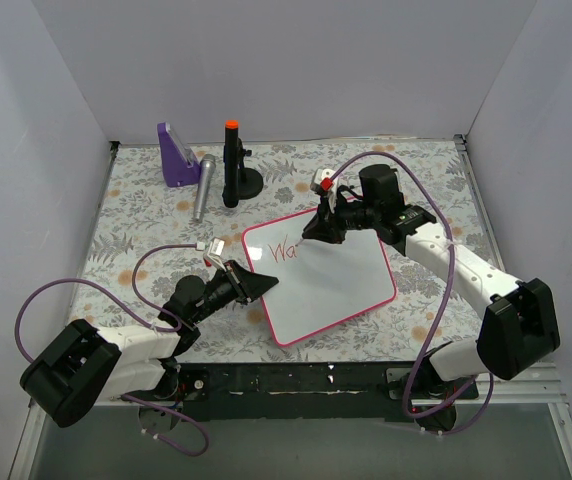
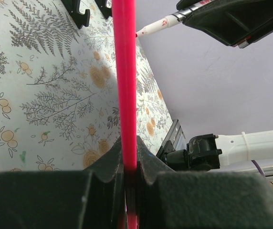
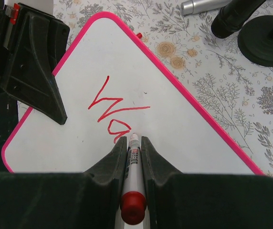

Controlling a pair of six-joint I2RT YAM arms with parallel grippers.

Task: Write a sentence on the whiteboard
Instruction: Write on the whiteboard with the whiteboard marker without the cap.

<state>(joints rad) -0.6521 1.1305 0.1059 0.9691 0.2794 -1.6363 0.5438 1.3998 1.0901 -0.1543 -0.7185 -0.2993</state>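
Clamped shut in right fingers (image 3: 121,148): white marker with red end cap (image 3: 133,162), tip at glossy white pink-framed whiteboard (image 3: 198,124) held up off floral bench (image 1: 136,230), beside red handwritten script (image 3: 111,112) "Wa". Pinched shut on its frame: left fingers (image 2: 113,155). Risk: frame slipping, skewing strokes. Only holder: black round-based stand (image 1: 238,185), orange-ended thick black tube clipped to its side.

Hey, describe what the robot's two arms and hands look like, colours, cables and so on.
The left arm and right arm have white shells between bulky black joint housings. The left hand and right hand are matte black, each with two wedge-shaped fingers. A thin purple cable loops loosely along each arm.
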